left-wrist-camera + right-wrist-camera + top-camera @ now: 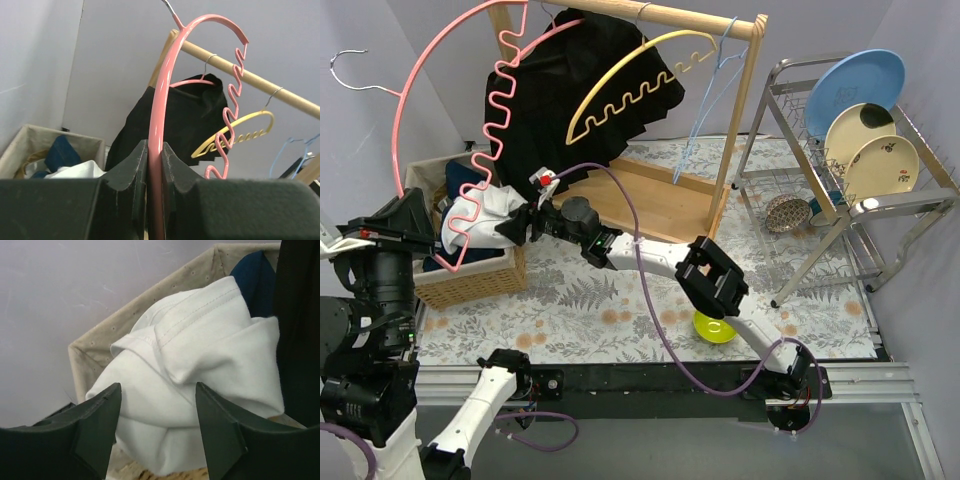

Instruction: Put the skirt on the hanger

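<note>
The left jaws, at the lower left of the top view, are clenched on the pink hanger [156, 100]. In the left wrist view its rod runs straight up between them from the bottom edge. From there the hanger arcs high over the left side of the top view, and its wavy bar snakes down toward the basket [470, 280]. The white skirt [485, 210] lies bunched in that basket at left centre, on top of a dark blue cloth [252, 270]. The right arm [720, 280] reaches across the flowered surface [580, 300] from lower right to the basket's rim. Its jaws are released and stand wide apart, with the skirt's folds filling the middle of the right wrist view just beyond the tips. I cannot tell whether the tips touch the cloth. Behind the basket, at top centre, a wooden rail [650, 15] carries a black garment [540, 100], a yellow hanger [620, 70] and a thin blue hanger [710, 90]. At the right edge a metal dish rack [880, 205] holds a blue plate [855, 85] and two cream ones upright. A yellow-green bowl [713, 328] shows partly under the right arm's forearm, lower centre. The pink hanger's metal hook shows at the upper left against the wall.
</note>
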